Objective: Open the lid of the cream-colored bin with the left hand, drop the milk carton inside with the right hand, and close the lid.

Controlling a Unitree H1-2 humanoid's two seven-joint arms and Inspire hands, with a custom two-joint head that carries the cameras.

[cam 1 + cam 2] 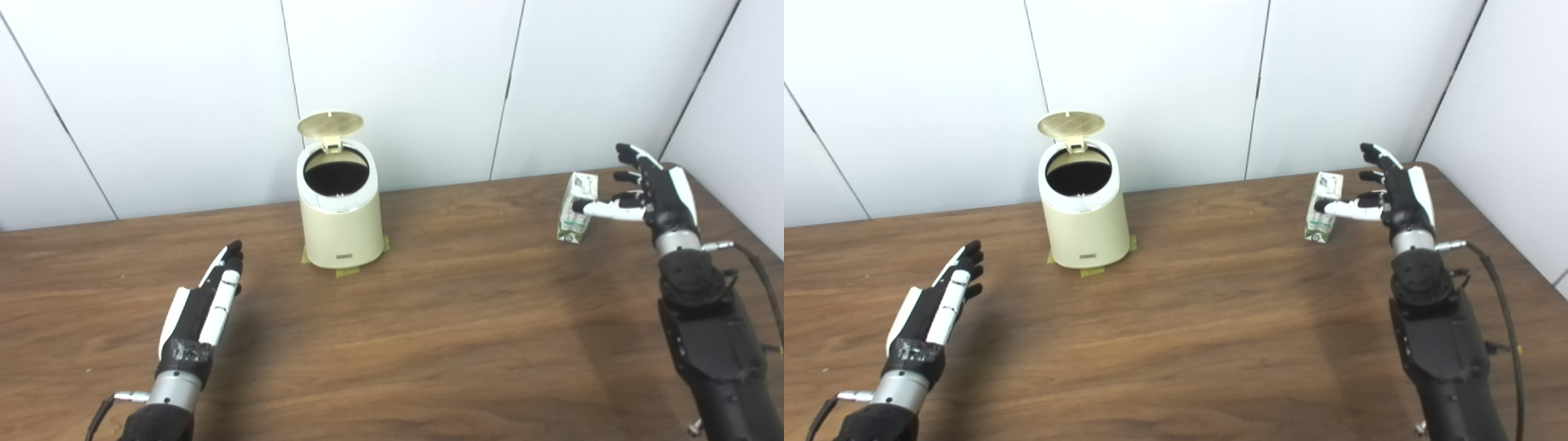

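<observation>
The cream-colored bin (340, 214) stands upright on the wooden table (429, 318) near the far wall, sitting on bits of yellowish tape (346, 272), and its lid (330, 124) is swung up on the rear hinge, standing almost vertical behind the round mouth. Inside I see only dark; I cannot tell whether anything lies at the bottom. The milk carton (576, 207) stands upright well off to the right of the bin, near the table's far right corner, its long axis vertical and its folded top pointing up. My right hand (650, 190) is just beside the carton on its right, fingers spread wide and holding nothing; my thumb reaches across the carton's near face, and whether it touches I cannot tell. My left hand (211, 300) hovers low over the table, well short and left of the bin, fingers stretched flat and forward, empty.
</observation>
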